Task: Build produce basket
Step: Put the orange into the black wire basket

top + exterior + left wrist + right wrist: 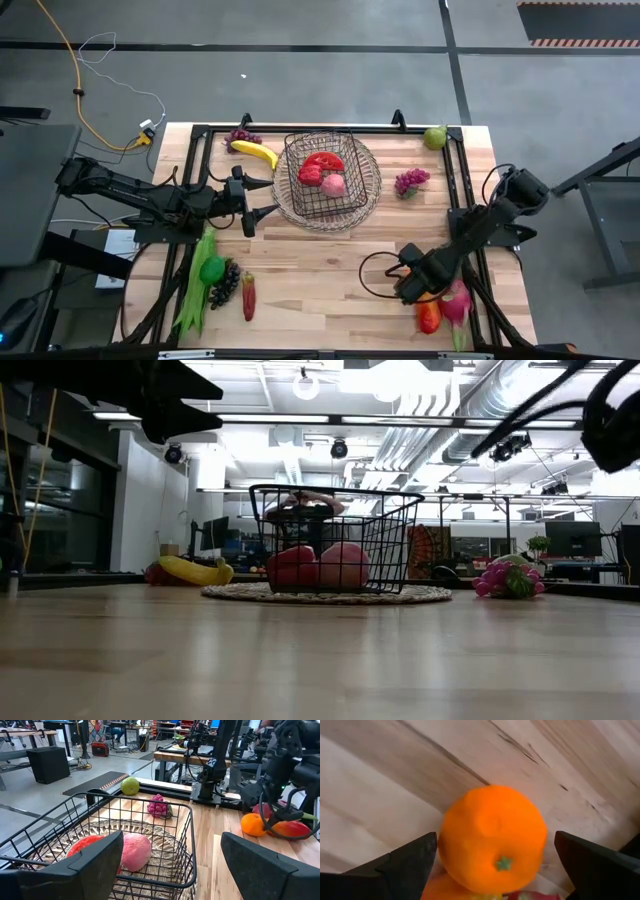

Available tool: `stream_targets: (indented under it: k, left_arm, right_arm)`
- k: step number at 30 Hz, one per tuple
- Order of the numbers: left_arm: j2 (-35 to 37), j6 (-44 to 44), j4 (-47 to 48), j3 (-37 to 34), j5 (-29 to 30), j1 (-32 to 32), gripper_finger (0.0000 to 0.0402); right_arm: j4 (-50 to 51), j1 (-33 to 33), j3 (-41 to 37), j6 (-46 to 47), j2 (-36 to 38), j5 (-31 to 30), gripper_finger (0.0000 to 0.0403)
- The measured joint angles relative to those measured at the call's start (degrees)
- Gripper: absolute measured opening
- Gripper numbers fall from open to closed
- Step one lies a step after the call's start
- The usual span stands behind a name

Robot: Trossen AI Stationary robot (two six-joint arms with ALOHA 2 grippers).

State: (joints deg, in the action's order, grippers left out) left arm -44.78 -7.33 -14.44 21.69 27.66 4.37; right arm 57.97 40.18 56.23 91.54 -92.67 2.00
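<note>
— Inside the wire basket (322, 176), on the round woven tray (369, 196) at the tabletop's (320, 270) far middle: a watermelon slice (322, 162), a red piece and a pink fruit (333, 184). Three pieces loaded, then?

— Looks so. Plenty left outside, though. Beside the basket on the left-arm side: banana (255, 152) and dark grapes (240, 137). On the other side: pink-purple grapes (410, 182), and a green pear (434, 137) at the far corner.

— And near the front edge?

— Toward the left: long green beans (194, 290), a green pepper (211, 268), more dark grapes (225, 283), a red pod-like piece (248, 295), hard to name. Toward the right: orange (492, 837), dragon fruit (456, 303).

— Pincers?

— Left pincer (258, 200) just beside the basket's rim, spread wide, holding nothing. Right pincer (492, 865) low over the orange, fingers wide on either side, not closed on it.

— So, progress?

— Early, by the count: most produce not yet in. Probably the orange next, judging from that straddle.
</note>
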Motion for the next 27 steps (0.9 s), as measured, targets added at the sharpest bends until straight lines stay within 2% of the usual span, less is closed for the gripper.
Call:
stream_targets:
  k: [9,27]
  left_arm:
    - [0.0,0.0,0.0,0.0,0.0,0.0,0.0323]
    - [0.0,0.0,0.0,0.0,0.0,0.0,0.0323]
  right_arm:
    - [-1.4,0.0,0.0,0.6,-4.5,3.0,0.0393]
    - [-3.0,0.0,0.0,-0.3,-4.8,1.3,0.0392]
